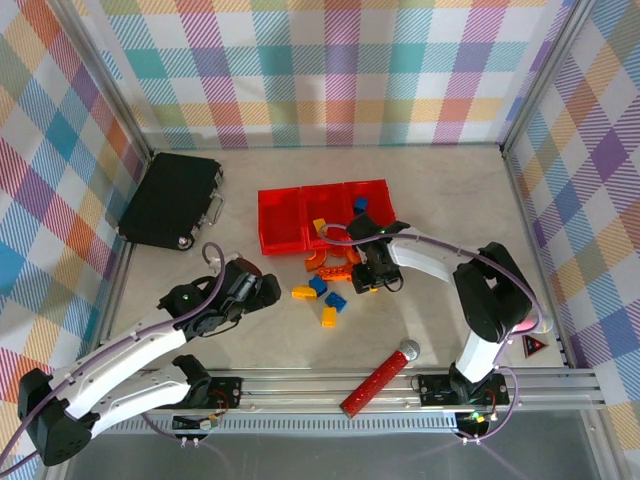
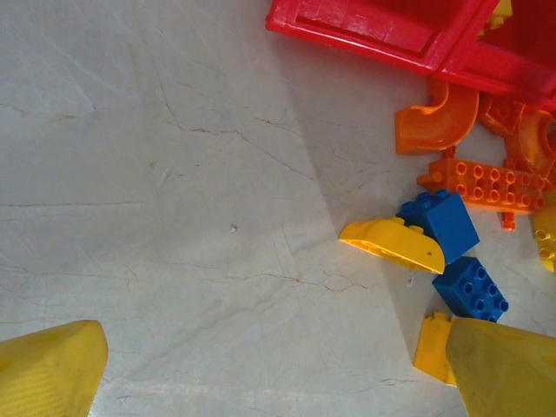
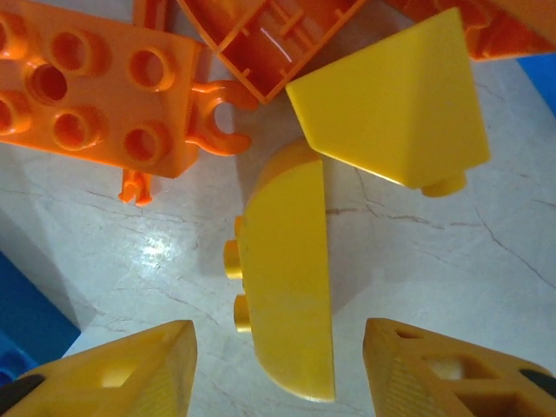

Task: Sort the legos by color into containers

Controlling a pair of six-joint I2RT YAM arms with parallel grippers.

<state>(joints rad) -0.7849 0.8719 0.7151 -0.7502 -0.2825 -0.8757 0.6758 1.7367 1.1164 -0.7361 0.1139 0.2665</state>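
I am about to grab a yellow brick.

My right gripper (image 3: 282,373) hangs low over the pile of bricks (image 1: 330,285), just in front of the red bins (image 1: 280,222). Its fingers are about half open, one on each side of a round-topped yellow brick (image 3: 287,287) lying on the table (image 1: 430,200). They do not touch it and hold nothing. I think I should go down a little, squeeze shut, then carry it to the middle bin, where a yellow piece (image 1: 319,227) sits. My left gripper (image 2: 278,373) is open and empty too, left of the pile.
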